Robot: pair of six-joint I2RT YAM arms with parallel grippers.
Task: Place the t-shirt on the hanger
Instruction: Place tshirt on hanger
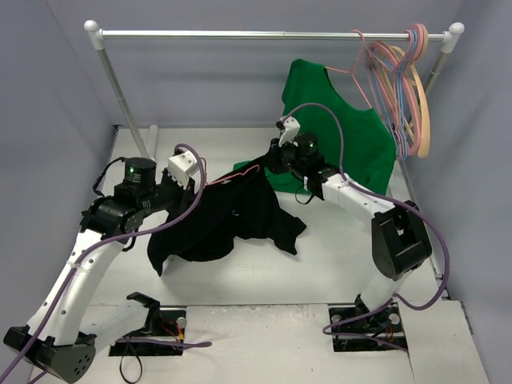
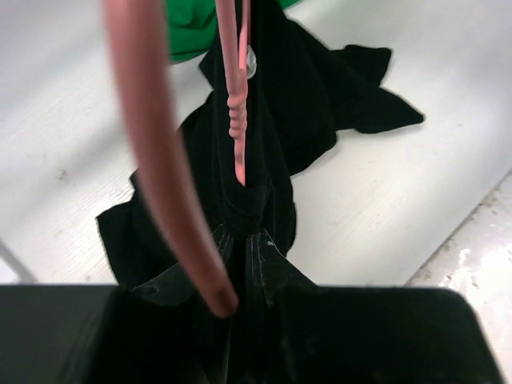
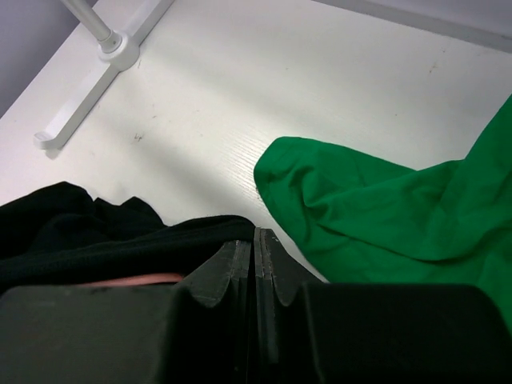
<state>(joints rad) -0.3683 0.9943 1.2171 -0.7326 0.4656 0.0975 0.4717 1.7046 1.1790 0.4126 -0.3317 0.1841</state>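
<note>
The black t-shirt [image 1: 232, 220] hangs bunched over the middle of the table, its lower part resting on the surface. The pink wire hanger [image 1: 240, 172] runs along its top edge. My left gripper [image 1: 202, 184] is shut on gathered black cloth [image 2: 304, 96] just below the hanger's twisted neck [image 2: 238, 120]; the hook curves close past the lens. My right gripper [image 1: 273, 166] sits at the shirt's right shoulder. Its jaws [image 3: 254, 240] are shut on the black cloth at their tips. Black cloth [image 3: 80, 232] and a bit of pink wire [image 3: 136, 280] lie against its left finger.
A green t-shirt [image 1: 352, 136] hangs from the rack rail [image 1: 264, 35], its hem spread on the table behind the right gripper [image 3: 384, 216]. Several blue, pink and tan hangers [image 1: 408, 88] hang at the rail's right end. The rack's left pole [image 1: 120, 88] and foot [image 3: 104, 64] stand behind.
</note>
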